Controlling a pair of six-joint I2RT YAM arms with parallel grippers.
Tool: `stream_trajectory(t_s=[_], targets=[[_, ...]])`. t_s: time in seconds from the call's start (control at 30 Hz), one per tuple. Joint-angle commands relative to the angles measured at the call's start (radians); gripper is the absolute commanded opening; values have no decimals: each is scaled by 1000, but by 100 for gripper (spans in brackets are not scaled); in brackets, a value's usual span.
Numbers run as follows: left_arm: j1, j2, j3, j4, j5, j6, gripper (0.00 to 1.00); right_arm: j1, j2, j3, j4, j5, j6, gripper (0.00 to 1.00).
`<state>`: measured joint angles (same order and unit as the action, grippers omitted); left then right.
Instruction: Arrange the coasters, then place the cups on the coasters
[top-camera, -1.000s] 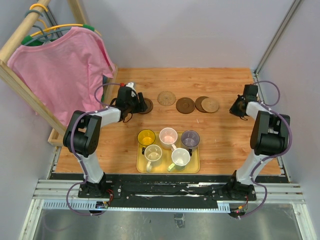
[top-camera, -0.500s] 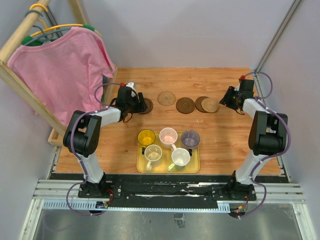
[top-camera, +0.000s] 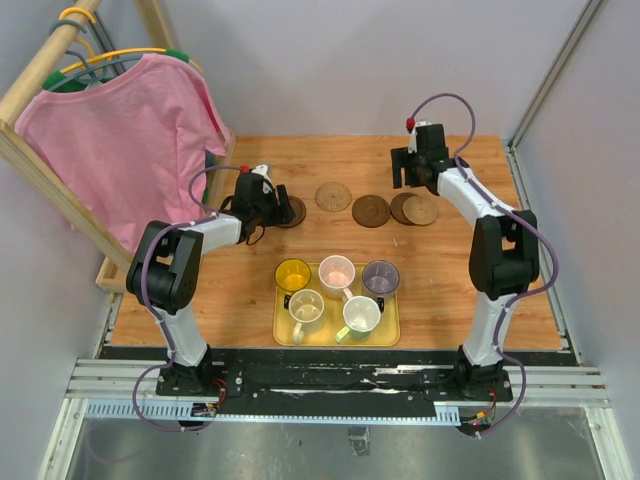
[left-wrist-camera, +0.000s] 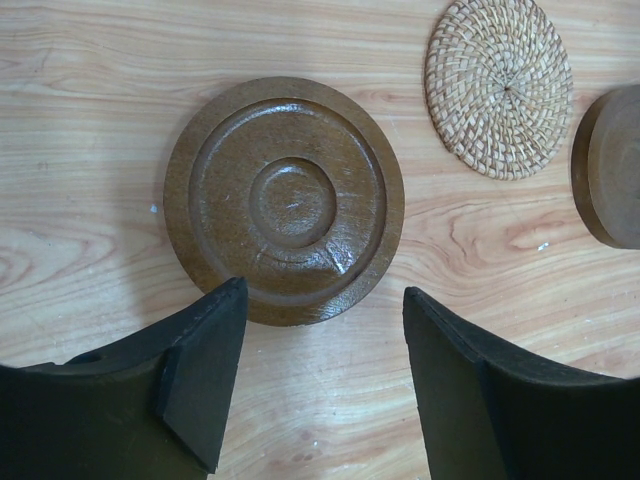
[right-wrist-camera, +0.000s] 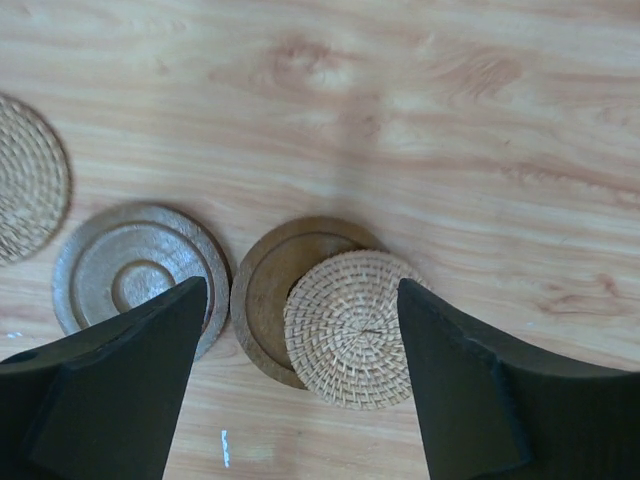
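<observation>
Several round coasters lie in a row across the back of the table. My left gripper (top-camera: 278, 208) (left-wrist-camera: 322, 292) stands open just short of the leftmost dark brown coaster (top-camera: 292, 211) (left-wrist-camera: 285, 195), with nothing between its fingers. A woven tan coaster (top-camera: 333, 196) (left-wrist-camera: 498, 85) and a dark ringed coaster (top-camera: 370, 210) (right-wrist-camera: 130, 275) follow to the right. My right gripper (top-camera: 412, 183) (right-wrist-camera: 302, 285) hangs open above a woven coaster (top-camera: 422, 210) (right-wrist-camera: 348, 328) that overlaps a brown coaster (top-camera: 401, 206) (right-wrist-camera: 262, 290). Several cups, among them yellow (top-camera: 293, 274), pink (top-camera: 337, 270) and grey-purple (top-camera: 380, 276), stand on the tray.
The yellow tray (top-camera: 386, 331) sits near the front middle of the wooden table (top-camera: 450, 280). A pink shirt (top-camera: 120, 140) hangs on a wooden rack (top-camera: 50, 175) along the left side. Grey walls close off the back and right.
My right arm has swung from the table's right edge to the back middle, over the overlapping coasters, and its jaws have opened. The left arm has not moved.
</observation>
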<state>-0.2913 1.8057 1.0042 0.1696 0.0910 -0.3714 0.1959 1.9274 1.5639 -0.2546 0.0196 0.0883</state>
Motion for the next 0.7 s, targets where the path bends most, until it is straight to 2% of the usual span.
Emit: stream_trajectory(t_s=[0.0, 0.07, 0.17, 0.33, 0.67], targets=[[3, 17, 24, 10, 5, -3, 68, 25, 48, 24, -85, 37, -72, 74], [3, 18, 22, 10, 2, -4, 68, 25, 68, 20, -83, -13, -66, 64], [3, 21, 22, 11, 2, -5, 68, 29, 90, 21, -88, -37, -49, 36], [3, 27, 25, 13, 3, -8, 68, 43, 119, 19, -101, -70, -50, 2], [3, 32, 19, 16, 4, -13, 68, 62, 169, 19, -122, -85, -40, 1]])
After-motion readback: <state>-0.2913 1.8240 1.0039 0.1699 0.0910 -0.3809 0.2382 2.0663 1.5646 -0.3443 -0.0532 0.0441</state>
